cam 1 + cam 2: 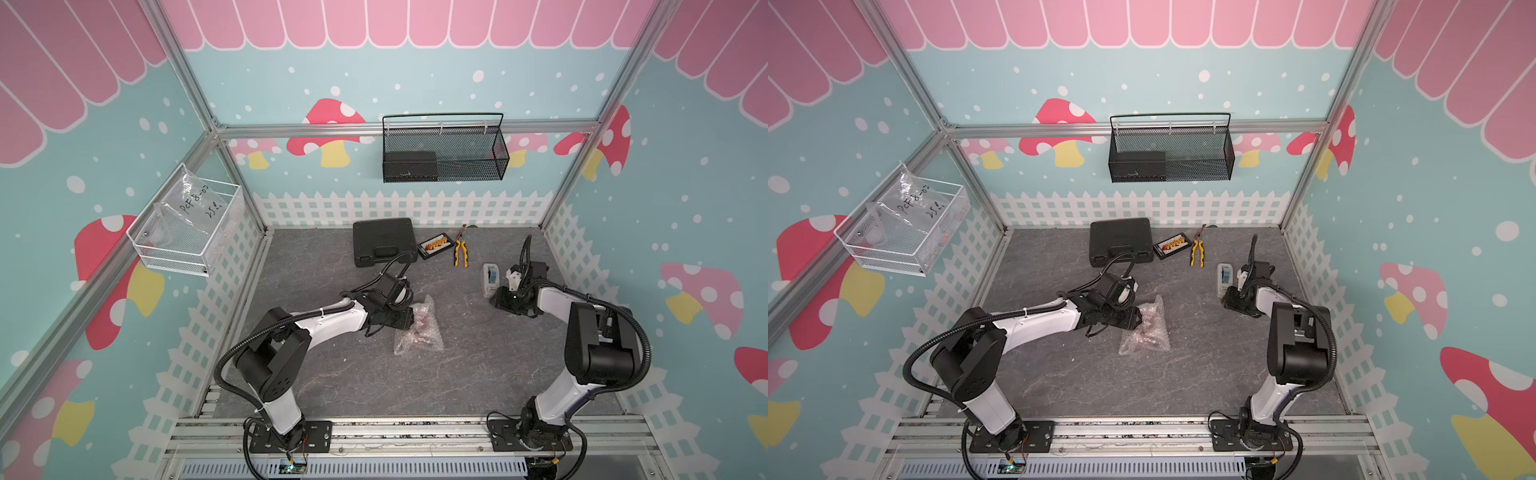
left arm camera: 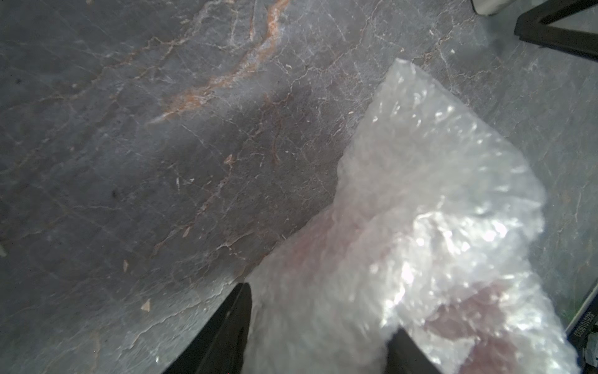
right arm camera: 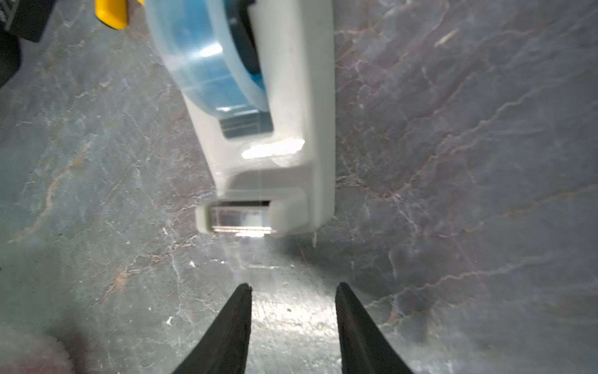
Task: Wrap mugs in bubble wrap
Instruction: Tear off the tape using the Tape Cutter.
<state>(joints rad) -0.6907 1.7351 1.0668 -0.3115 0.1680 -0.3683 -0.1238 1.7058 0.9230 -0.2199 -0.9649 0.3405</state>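
Note:
The bubble wrap [image 1: 420,316] [image 1: 1152,309] lies crumpled into a bundle mid-table. The red mug [image 1: 419,334] [image 2: 479,311] shows only as a dull red blur through it. My left gripper [image 1: 409,320] [image 1: 1138,318] [image 2: 322,309] reaches in from the bundle's left side. Its two dark fingers press against the wrap [image 2: 420,194], which fills the gap between them. My right gripper [image 1: 496,298] [image 1: 1227,300] [image 3: 293,286] stands open just short of the cutter end of the grey-white tape dispenser [image 1: 490,279] [image 3: 291,145]. Only bare table shows between its fingers.
A black case [image 1: 384,241], a small connector board [image 1: 434,246] and yellow-handled pliers [image 1: 460,253] lie along the back. A black mesh basket [image 1: 444,149] hangs on the back wall. A white wire basket [image 1: 187,232] holding a handwritten plastic bag hangs on the left wall.

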